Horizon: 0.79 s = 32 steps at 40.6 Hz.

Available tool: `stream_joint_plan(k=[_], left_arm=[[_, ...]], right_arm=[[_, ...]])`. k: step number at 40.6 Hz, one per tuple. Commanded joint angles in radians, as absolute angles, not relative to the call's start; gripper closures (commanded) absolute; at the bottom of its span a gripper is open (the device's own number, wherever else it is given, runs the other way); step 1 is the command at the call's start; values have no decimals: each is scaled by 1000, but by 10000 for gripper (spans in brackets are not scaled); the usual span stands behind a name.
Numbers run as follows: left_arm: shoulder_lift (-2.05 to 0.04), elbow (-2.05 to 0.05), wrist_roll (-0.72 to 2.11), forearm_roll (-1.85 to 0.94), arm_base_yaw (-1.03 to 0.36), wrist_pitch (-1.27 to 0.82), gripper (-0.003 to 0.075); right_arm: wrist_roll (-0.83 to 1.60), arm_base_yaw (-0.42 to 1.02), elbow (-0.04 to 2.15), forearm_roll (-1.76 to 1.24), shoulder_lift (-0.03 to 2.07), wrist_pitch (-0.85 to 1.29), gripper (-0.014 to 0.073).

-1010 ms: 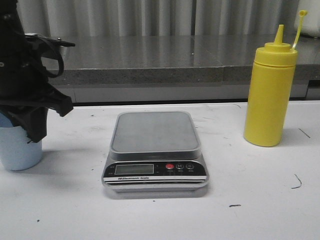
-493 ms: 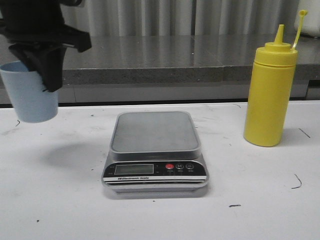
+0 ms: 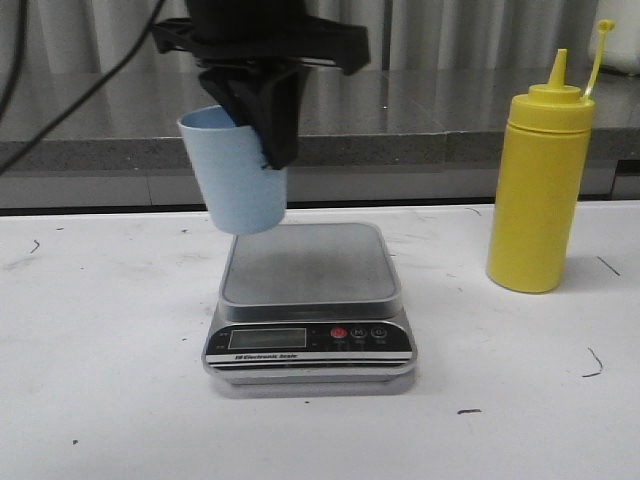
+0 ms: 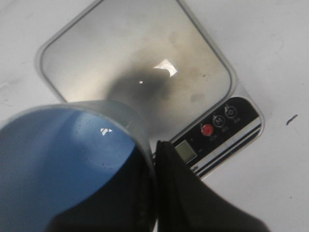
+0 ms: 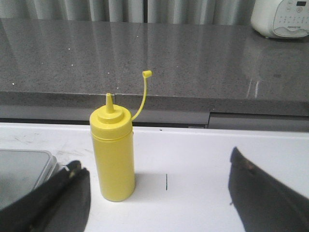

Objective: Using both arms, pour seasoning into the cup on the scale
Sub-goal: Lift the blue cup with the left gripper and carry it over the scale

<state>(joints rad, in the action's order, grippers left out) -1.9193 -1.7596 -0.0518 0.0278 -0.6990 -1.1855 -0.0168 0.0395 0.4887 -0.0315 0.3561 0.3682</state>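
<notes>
While the cup (image 3: 238, 176) is held in the air by the left hand (image 3: 268, 120), its base hangs just above the rear left corner of the scale (image 3: 309, 300) and is not seen to touch the platform. The cup is tilted slightly, its open mouth leaning toward the left arm's side, and one black finger (image 3: 275, 115) is pressed against its outer wall. In the left wrist view the cup's rim (image 4: 96, 108) is seen close to the camera, clamped by a dark finger (image 4: 193, 198), with the grey platform, the LCD and the red button (image 4: 207, 129) beneath; a dark shadow lies on the platform.

The seasoning (image 3: 540, 185) stands upright on the white counter (image 3: 520, 400), well apart from the scale on the right arm's side, its cap strap curving up beside the nozzle. In the right wrist view the bottle (image 5: 112, 155) is seen between the two spread fingers of the right hand (image 5: 159, 193), which is wide apart and grips nothing; the bottle is beyond the fingertips and untouched. A grey stone ledge (image 3: 450, 110) runs behind the counter.
</notes>
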Motion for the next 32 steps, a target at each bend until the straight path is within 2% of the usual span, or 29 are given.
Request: stream_joint_plan(k=[1, 12, 32], left_arm=[[-1940, -1873, -63, 23, -729, -1213, 740], [-2079, -2053, -63, 27, -747, -1266, 740], [-2096, -2060, -63, 58, -747, -1266, 740]], right_arm=[[-16, 32, 526, -31, 371, 290, -8], [-16, 32, 526, -31, 371, 290, -8], [-16, 32, 526, -31, 371, 290, -8]])
